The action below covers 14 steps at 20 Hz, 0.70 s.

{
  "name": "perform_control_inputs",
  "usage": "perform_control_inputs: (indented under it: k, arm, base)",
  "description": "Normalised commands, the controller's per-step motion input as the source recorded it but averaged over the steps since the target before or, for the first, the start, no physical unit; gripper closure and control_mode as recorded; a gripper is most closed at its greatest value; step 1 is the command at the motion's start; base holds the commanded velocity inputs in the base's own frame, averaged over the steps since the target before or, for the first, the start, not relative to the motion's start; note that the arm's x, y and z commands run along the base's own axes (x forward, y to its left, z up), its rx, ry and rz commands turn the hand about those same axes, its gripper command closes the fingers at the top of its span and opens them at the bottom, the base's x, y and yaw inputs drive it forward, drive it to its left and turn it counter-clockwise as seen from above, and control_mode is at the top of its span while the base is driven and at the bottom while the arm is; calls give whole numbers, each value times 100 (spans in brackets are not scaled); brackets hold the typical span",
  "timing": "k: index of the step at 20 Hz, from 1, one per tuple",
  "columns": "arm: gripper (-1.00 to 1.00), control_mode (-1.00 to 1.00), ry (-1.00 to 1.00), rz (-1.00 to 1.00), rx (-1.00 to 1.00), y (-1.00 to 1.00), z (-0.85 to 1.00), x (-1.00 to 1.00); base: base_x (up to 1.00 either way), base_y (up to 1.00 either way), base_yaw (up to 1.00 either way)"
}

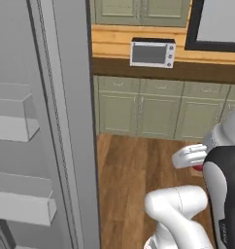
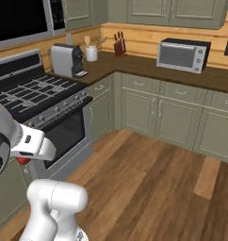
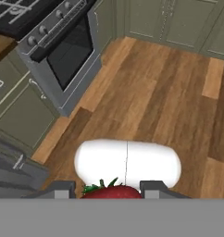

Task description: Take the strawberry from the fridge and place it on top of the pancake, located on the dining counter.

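The robot's two-finger gripper (image 3: 107, 189) is partly open, its dark tips pinching the small red strawberry (image 3: 113, 191) with green leaves, which sits between them at the bottom of the hand view. In the right base view a bit of red (image 2: 24, 160) peeps out beneath the white hand, held well above the wooden plank floor (image 2: 149, 183). The tall light-grey fridge (image 1: 46, 121) stands open at the left of the left base view, its pale door shelves showing. The berry is out of it, so the step in hand looks like the carry toward the dining counter.

To do this well, I would keep the pinch steady and gentle, since the berry is tiny and could slip or roll if the jaws relax. Keeping the hand tucked close and level during travel should help, clear of the fridge door edge and the steel-fronted black stove (image 2: 45, 108) beside it.
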Motion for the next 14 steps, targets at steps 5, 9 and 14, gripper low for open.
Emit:
perform_control_inputs:
  k: [5,9,14]
  arm:
    - [100,100,0,0,0,0,0,0]
    - [100,100,0,0,0,0,0,0]
    - [100,100,0,0,0,0,0,0]
  base:
    - [-81,-19,-42]
    - [-100,-19,-20]
    - [-27,82,-32]
